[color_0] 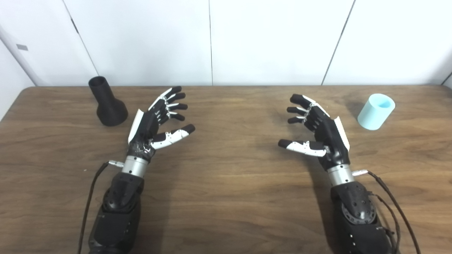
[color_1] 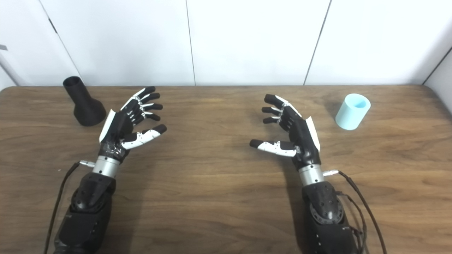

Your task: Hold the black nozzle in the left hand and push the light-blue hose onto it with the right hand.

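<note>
Farthest to the left, the black nozzle [color_0: 107, 103] stands on the wooden table [color_0: 226, 197] near its back edge, wide flared base down and narrow mouth up and tilted a little away from the centre; it stands alone, touched by nothing. I take the nozzle as my landmark. Just to its right and a little nearer me is my left hand [color_0: 155, 121], empty, fingers [color_0: 174, 106] spread and thumb out, palm turned inward toward the middle of the table. I judge it is held like that because it is nearest the nozzle and must soon wrap around it. Well to the right of the nozzle, across a bare stretch of tabletop, my right hand [color_0: 317, 128] mirrors the left: it too holds nothing, fingers apart, palm facing in. Farthest from the nozzle, toward the table's back right corner, the light-blue hose [color_0: 376, 111] sits as a short stubby tube, its open end up and leaning slightly right, just beyond my right hand but not touching it. Each piece lies on the side of the hand meant to take it, so neither arm need cross. Nothing is grasped yet; both pickups remain to be done.
</note>
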You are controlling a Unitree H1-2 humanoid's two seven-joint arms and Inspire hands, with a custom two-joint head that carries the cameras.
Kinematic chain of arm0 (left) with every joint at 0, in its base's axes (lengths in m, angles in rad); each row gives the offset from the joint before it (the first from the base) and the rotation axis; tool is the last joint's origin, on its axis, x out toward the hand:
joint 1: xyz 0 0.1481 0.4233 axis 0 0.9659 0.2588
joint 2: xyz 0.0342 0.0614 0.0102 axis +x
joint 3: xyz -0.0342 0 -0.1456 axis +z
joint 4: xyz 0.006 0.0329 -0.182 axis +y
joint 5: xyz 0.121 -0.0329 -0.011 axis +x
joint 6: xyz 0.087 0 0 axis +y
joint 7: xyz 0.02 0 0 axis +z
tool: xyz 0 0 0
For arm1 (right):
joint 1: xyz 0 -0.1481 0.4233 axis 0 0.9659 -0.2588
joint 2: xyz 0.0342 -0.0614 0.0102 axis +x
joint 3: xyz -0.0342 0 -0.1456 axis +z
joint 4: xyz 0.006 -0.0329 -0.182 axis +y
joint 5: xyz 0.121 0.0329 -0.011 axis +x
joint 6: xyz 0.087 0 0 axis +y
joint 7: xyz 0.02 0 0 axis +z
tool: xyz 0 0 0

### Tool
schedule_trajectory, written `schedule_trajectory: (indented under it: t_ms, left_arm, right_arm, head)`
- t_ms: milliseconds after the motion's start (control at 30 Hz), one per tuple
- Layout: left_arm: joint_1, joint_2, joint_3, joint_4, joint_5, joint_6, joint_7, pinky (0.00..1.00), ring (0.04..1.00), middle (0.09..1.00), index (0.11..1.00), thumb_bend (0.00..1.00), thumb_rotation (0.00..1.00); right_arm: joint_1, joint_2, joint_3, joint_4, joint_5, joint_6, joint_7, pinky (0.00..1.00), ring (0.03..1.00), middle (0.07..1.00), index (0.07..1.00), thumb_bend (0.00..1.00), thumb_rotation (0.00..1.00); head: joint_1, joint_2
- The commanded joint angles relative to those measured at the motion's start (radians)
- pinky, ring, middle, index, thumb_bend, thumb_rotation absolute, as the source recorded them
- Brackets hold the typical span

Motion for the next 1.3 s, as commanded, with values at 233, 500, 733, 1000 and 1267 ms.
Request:
schedule_trajectory:
  t_ms: [233, 500, 733, 1000, 1267]
  left_arm:
    - [0.069, -0.012, -0.002, 0.080, -0.008, -0.019, 0.019, 0.59, 0.710, 0.791, 0.817, 0.72, 0.14]
    - [0.069, -0.030, -0.011, 0.087, -0.004, -0.022, 0.022, 0.59, 0.708, 0.787, 0.809, 0.72, 0.17]
    - [0.063, -0.081, -0.038, 0.135, 0.024, -0.025, 0.047, 0.58, 0.718, 0.800, 0.818, 0.74, 0.17]
    - [0.056, -0.101, -0.049, 0.150, 0.056, -0.024, 0.093, 0.52, 0.689, 0.802, 0.825, 0.71, 0.14]
    - [0.055, -0.103, -0.047, 0.124, 0.057, -0.025, 0.128, 0.54, 0.690, 0.787, 0.812, 0.71, 0.16]
  right_arm:
    - [0.004, 0.001, 0.004, 0.014, 0.005, 0.002, -0.004, 0.60, 0.742, 0.838, 0.802, 0.77, 0.03]
    - [0.007, -0.016, -0.003, 0.027, 0.016, -0.008, 0.006, 0.61, 0.737, 0.825, 0.787, 0.77, 0.03]
    - [0.011, -0.066, -0.017, 0.094, 0.081, -0.076, 0.057, 0.65, 0.761, 0.842, 0.798, 0.73, 0.00]
    - [0.025, -0.062, -0.015, 0.031, 0.055, -0.027, 0.034, 0.65, 0.781, 0.840, 0.799, 0.71, 0.00]
    - [0.031, -0.063, -0.014, 0.004, 0.056, -0.001, 0.036, 0.66, 0.788, 0.842, 0.801, 0.69, 0.00]
  head:
    - [0.002, 0.000]
    - [0.137, -0.033]
    - [0.358, -0.138]
    - [0.374, -0.150]
    - [0.385, -0.144]
